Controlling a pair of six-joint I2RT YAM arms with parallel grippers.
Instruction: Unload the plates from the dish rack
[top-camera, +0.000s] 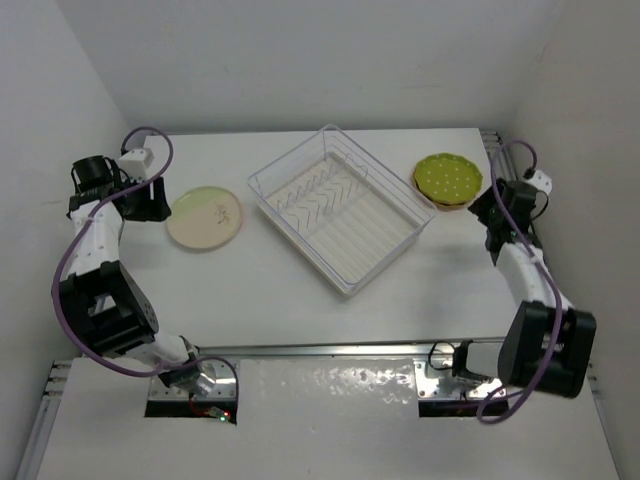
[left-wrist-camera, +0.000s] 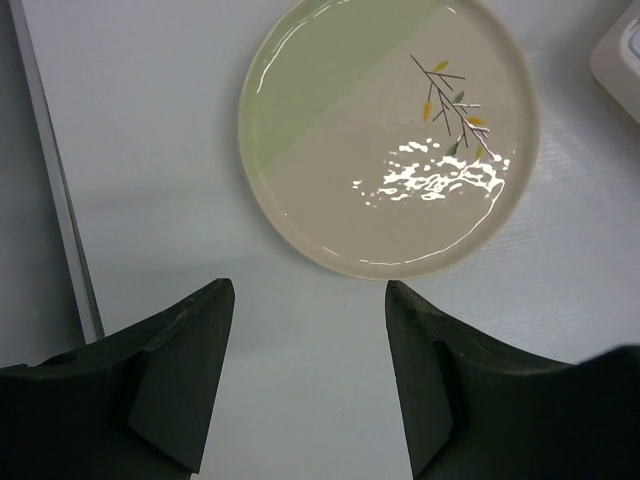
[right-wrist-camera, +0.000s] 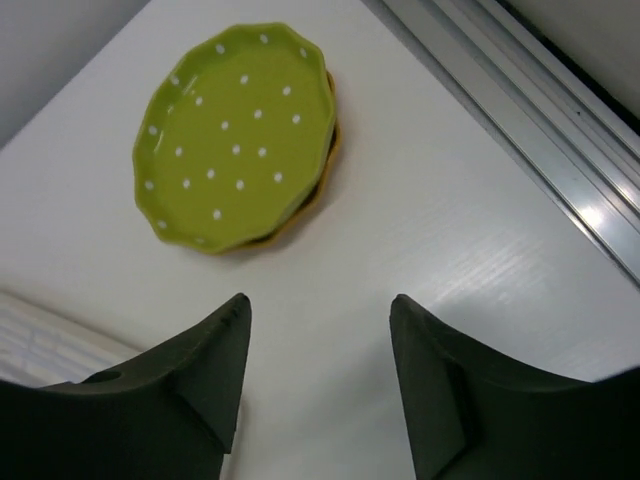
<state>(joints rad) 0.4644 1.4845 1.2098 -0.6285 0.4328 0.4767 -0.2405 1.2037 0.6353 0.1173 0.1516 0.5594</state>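
Note:
The white wire dish rack (top-camera: 340, 207) stands mid-table and holds no plates; a corner of it shows in the left wrist view (left-wrist-camera: 625, 50). A pale green-and-cream plate (top-camera: 205, 217) lies flat on the table left of it, also in the left wrist view (left-wrist-camera: 385, 140). The olive-green dotted plate (top-camera: 447, 176) sits stacked on the orange-yellow plate (right-wrist-camera: 328, 160) right of the rack, also in the right wrist view (right-wrist-camera: 235, 135). No cream-and-pink plate shows. My left gripper (left-wrist-camera: 308, 290) is open and empty just short of the green-and-cream plate. My right gripper (right-wrist-camera: 320, 300) is open and empty just short of the stack.
White walls enclose the table at the back and sides. A metal rail (right-wrist-camera: 520, 110) runs along the right table edge, another along the left edge (left-wrist-camera: 60, 200). The rack's side (right-wrist-camera: 40, 340) lies left of my right gripper.

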